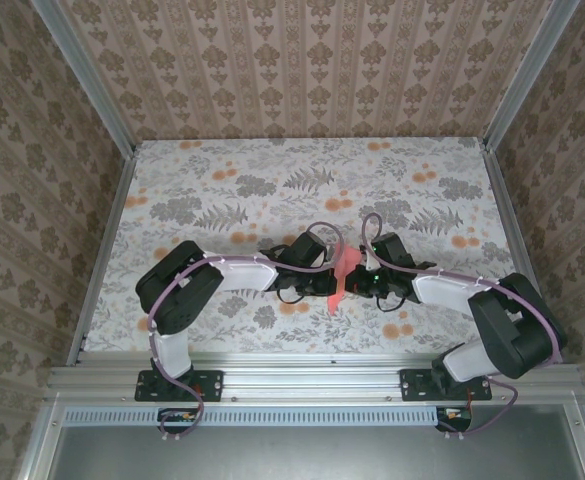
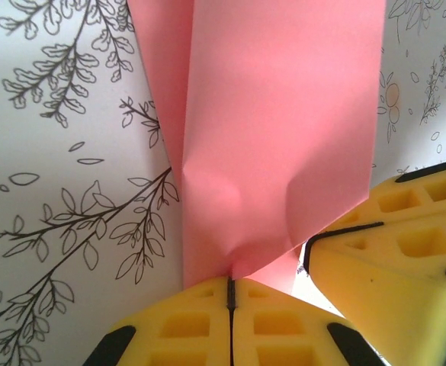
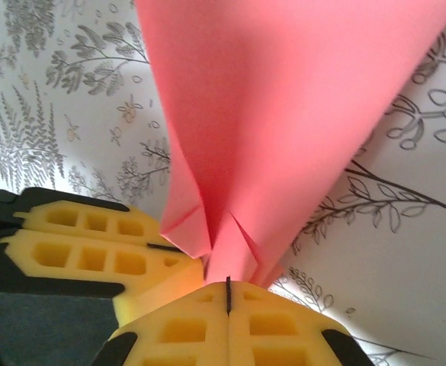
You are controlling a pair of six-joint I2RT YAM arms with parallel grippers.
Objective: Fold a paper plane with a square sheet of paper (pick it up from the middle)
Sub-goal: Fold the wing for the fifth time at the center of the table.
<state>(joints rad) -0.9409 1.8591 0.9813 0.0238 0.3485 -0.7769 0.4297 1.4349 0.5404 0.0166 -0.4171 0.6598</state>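
The salmon-pink sheet of paper (image 1: 341, 276) is folded into a slim tapered shape like a paper plane and is held off the table between both grippers. My left gripper (image 2: 230, 280) is shut on one creased edge of the paper (image 2: 276, 114). From the opposite side my right gripper (image 3: 228, 284) is shut on the paper's (image 3: 283, 114) narrow end, where layered flaps meet. In the top view the left gripper (image 1: 324, 277) and right gripper (image 1: 362, 280) face each other, almost touching. The right gripper's yellow fingers (image 2: 405, 244) show beside the left one, and the left one's fingers (image 3: 85, 244) beside the right.
The table (image 1: 222, 200) carries a grey leaf and orange flower print. Patterned walls enclose it at the back and sides, with metal rails (image 1: 97, 260) along the left and right edges. Both arm bases are bolted at the near edge.
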